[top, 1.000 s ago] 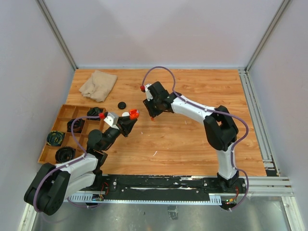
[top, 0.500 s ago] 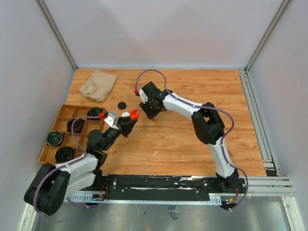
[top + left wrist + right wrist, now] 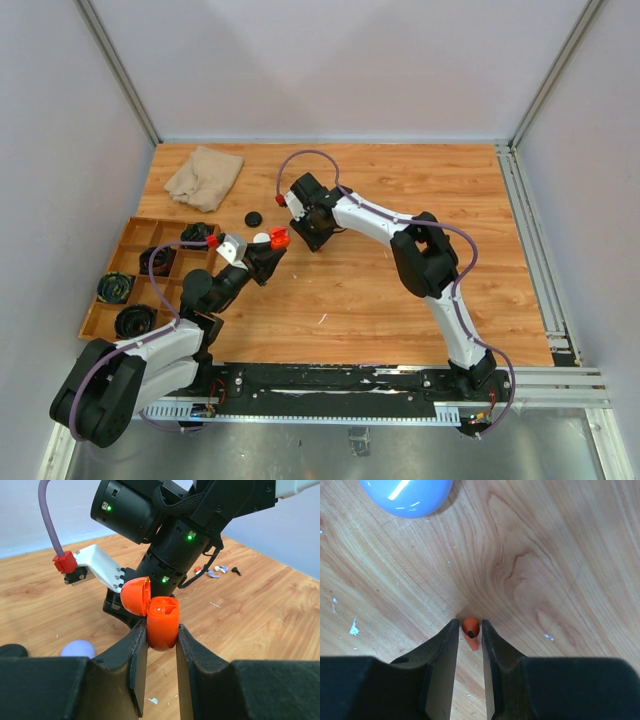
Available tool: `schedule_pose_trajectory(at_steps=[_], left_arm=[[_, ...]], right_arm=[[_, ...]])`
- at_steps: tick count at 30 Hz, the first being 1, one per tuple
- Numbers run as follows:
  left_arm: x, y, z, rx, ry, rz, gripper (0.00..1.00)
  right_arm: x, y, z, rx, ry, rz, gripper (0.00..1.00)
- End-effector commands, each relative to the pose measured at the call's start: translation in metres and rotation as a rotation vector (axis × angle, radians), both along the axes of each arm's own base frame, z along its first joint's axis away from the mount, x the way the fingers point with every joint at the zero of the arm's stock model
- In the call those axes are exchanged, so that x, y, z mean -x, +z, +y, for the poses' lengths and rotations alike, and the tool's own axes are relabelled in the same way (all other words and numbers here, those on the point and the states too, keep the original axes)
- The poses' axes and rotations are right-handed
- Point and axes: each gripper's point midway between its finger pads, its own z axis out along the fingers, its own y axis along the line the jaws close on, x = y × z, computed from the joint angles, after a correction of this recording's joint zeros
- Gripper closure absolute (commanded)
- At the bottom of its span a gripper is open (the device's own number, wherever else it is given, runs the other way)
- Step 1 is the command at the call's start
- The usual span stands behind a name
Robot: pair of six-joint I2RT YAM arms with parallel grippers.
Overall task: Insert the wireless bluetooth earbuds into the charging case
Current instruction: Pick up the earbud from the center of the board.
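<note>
My left gripper [image 3: 161,636] is shut on the orange charging case [image 3: 163,620], held upright with its lid [image 3: 135,596] flipped open. From above, the case [image 3: 278,238] sits just left of my right gripper [image 3: 305,238], which points down at the table. The right wrist view shows that gripper [image 3: 470,628] closing on a small red earbud [image 3: 470,626] at its tips, stem toward the camera, close over the wood. More earbuds [image 3: 216,571], lilac, white and black, lie on the table behind the right arm.
A lilac rounded case [image 3: 407,495] lies near the right gripper, seen also in the left wrist view [image 3: 77,649]. A black puck [image 3: 253,218] and a beige cloth [image 3: 205,175] lie farther back left. A wooden divided tray [image 3: 128,232] holding black coils stands at the left edge.
My right gripper has moved down toward the table and its jaws have narrowed around the red earbud. The left gripper and the case have stayed put.
</note>
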Motion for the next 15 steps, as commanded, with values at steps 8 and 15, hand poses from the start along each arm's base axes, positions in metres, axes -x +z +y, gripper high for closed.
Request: schedule_pose_trajectory(at_steps=[8, 15], left_arm=[[0.006, 0.008, -0.003, -0.008, -0.035, -0.061, 1.0], [0.016, 0.022, -0.008, 0.004, -0.086, -0.123, 1.0]], right_arm=[[0.01, 0.003, -0.015, 0.074, 0.017, -0.003, 0.87], [0.02, 0.042, -0.02, -0.026, -0.014, -0.058, 0.89]])
